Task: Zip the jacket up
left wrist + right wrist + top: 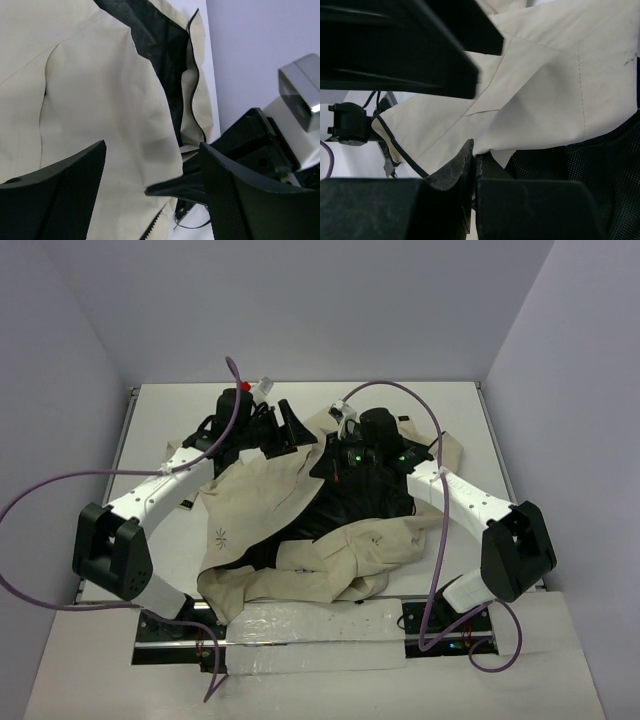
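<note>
The jacket (300, 540) lies crumpled on the table, beige with its black mesh lining (350, 500) exposed in the middle. My left gripper (286, 432) hovers open over the jacket's far edge. In the left wrist view its fingers (60, 195) straddle beige fabric (90, 85) without pinching it, and a dark zipper line (192, 85) runs along the panel's edge. My right gripper (334, 448) sits close beside it, shut on a fold of the beige edge (520, 135). In the right wrist view that gripper (476, 159) has its jaws pressed together on the cloth, next to the lining (600, 170).
The white table (160, 420) is walled in on three sides. Purple cables (235, 390) arc over both arms. A white padded strip (310, 635) lies along the near edge. A small star mark (220, 536) shows on the left panel. The two grippers nearly touch.
</note>
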You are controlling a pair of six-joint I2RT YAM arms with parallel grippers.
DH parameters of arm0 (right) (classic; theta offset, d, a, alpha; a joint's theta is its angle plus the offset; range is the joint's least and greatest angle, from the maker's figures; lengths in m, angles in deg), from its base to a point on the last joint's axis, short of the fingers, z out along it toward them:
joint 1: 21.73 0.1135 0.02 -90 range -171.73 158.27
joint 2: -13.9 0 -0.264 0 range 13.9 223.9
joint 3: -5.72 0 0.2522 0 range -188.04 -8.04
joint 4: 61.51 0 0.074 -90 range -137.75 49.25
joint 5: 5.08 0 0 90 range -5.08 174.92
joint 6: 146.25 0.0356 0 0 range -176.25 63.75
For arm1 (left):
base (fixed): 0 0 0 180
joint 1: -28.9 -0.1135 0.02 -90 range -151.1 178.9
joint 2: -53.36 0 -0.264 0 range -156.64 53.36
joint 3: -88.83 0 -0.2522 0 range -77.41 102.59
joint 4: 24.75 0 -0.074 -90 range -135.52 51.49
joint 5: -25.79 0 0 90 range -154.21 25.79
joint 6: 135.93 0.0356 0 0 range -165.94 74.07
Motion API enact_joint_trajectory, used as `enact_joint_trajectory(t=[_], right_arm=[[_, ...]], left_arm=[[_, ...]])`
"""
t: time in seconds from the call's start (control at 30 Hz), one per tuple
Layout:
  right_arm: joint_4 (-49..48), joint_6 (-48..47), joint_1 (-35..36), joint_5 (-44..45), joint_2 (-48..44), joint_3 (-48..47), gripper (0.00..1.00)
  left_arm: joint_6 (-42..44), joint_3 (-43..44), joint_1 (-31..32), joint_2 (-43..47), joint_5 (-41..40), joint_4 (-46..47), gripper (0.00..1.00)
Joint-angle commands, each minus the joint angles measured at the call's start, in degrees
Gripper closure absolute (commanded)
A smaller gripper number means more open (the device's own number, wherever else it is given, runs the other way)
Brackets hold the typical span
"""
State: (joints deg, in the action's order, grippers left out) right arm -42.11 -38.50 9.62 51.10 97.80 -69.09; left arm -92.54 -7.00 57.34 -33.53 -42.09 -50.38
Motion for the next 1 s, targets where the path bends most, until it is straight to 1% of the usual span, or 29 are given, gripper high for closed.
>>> enact_joint_trajectory(t=[0.0, 0.03, 0.13, 0.17, 0.2, 0.27, 0.3, 0.33, 0.4, 0.43, 0.47, 0.5, 0.53, 0.6, 0.67, 0.77, 0.83, 0.87, 0.93, 0.97], right_arm=[[0.60, -1.84, 0.46, -1.55, -2.77, -2.68, 1.00], [0.66, -1.84, 0.46, -1.56, -2.77, -2.75, 1.00], [1.18, -1.93, 0.55, -1.77, -2.60, -3.20, 1.00], [1.27, -1.98, 0.55, -1.88, -2.45, -3.48, 1.00], [1.48, -1.97, 0.55, -1.95, -2.25, -3.72, 1.00], [1.69, -1.72, 0.59, -2.04, -2.00, -4.00, 1.00], [1.98, -1.53, 0.60, -1.87, -1.76, -4.36, 1.00], [2.66, -1.21, 0.55, -1.48, -1.48, -4.84, 1.00], [4.21, -0.61, 0.55, -0.68, -1.20, -5.59, 0.99], [4.80, -0.38, 0.55, 0.02, -1.25, -5.68, 0.93], [5.50, -0.20, 0.55, 1.25, -1.51, -5.66, 0.76], [6.26, -0.01, 0.55, 3.27, -1.95, -5.41, 0.48], [6.75, 0.15, 0.55, 4.05, -2.84, -4.81, 0.39], [7.31, 0.61, 0.46, 5.52, -4.48, -4.24, 0.28], [7.74, 2.18, 0.12, 6.85, -5.96, -3.47, 0.22], [6.59, 6.41, -1.59, 5.51, -10.02, -0.95, 0.19], [3.40, 9.09, -3.91, 4.49, -13.38, 1.55, 0.18], [1.53, 12.16, -5.04, 3.58, -14.46, 3.24, 0.17], [-4.99, 18.86, -8.00, 0.99, -16.39, 7.04, 0.17], [-7.59, 20.06, -8.84, 0.37, -16.68, 8.37, 0.17]], left_arm=[[1.41, 3.43, -0.55, -3.54, 7.32, 7.11, 0.21], [1.29, 3.50, -0.59, -4.28, 7.92, 7.64, 0.22], [0.53, 4.36, -0.53, -6.65, 9.46, 8.32, 0.29], [0.10, 4.47, -0.50, -6.95, 9.91, 8.84, 0.33], [-0.33, 4.51, -0.54, -7.37, 10.18, 9.40, 0.44], [-0.38, 4.72, -0.55, -8.17, 10.72, 9.70, 0.73], [-0.33, 4.96, -0.53, -8.68, 10.72, 9.38, 0.90], [-0.33, 5.16, -0.65, -9.28, 10.25, 8.57, 1.00], [-0.43, 4.87, -1.03, -9.62, 9.46, 7.60, 1.00], [-0.75, 4.17, -1.44, -9.14, 9.35, 7.82, 1.00], [-1.32, 3.09, -2.10, -8.29, 9.20, 8.78, 1.00], [-2.20, 1.51, -2.74, -6.90, 8.76, 10.67, 1.00], [-2.41, -0.04, -3.28, -5.22, 8.59, 11.02, 1.00], [-2.68, -1.89, -4.66, -2.81, 8.60, 11.30, 1.00], [-2.76, -4.73, -5.40, -0.27, 9.49, 13.06, 1.00], [-3.30, -8.52, -5.85, 2.56, 12.10, 17.23, 1.00], [-4.10, -10.72, -6.00, 4.47, 13.34, 19.52, 1.00], [-4.75, -11.48, -6.09, 5.58, 13.69, 20.51, 1.00], [-6.38, -13.51, -6.25, 6.80, 14.98, 23.88, 1.00], [-7.09, -14.13, -6.41, 7.37, 15.45, 25.29, 1.00]])
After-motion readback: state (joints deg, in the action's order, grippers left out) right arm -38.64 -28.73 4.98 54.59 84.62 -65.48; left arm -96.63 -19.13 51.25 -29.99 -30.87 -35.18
